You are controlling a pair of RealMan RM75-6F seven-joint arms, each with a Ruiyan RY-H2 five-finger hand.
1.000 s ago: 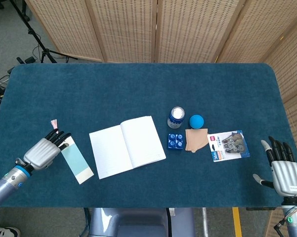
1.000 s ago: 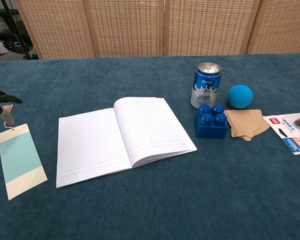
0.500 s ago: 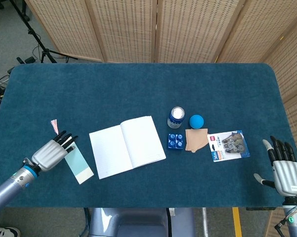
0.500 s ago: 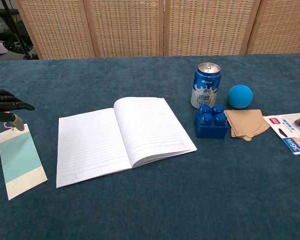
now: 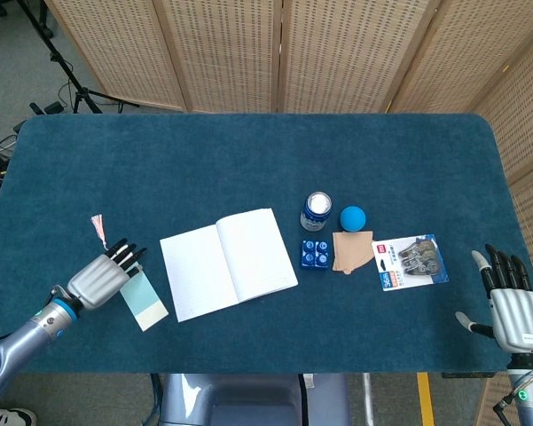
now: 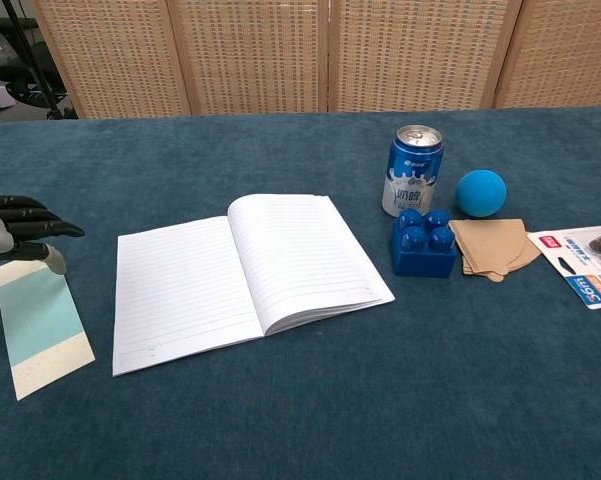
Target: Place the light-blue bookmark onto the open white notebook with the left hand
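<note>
- Task status: early stage. The flat light-blue paper bookmark with cream ends [image 6: 38, 325] lies on the dark blue felt-covered table [image 5: 248, 169], just beside the left page of the open white lined notebook [image 5: 228, 264] but apart from it. No part of the bookmark rests on the pages.
- Left hand [image 5: 106, 273]: positioned over the far end of the bookmark, fingers extended and close together, pointing toward the notebook. The chest view shows the fingertips [image 6: 65, 231] above the bookmark's top edge. The thumb has not pinched the paper.
- Pink tassel [image 5: 98, 225]: lies on the table beyond the hand.
- Right hand [image 5: 513, 306]: raised above the near right table edge, fingers spread, holding nothing.
- Remaining steps, as judged: secure the bookmark, lift it, carry it across to the notebook, release it on the pages.
</note>
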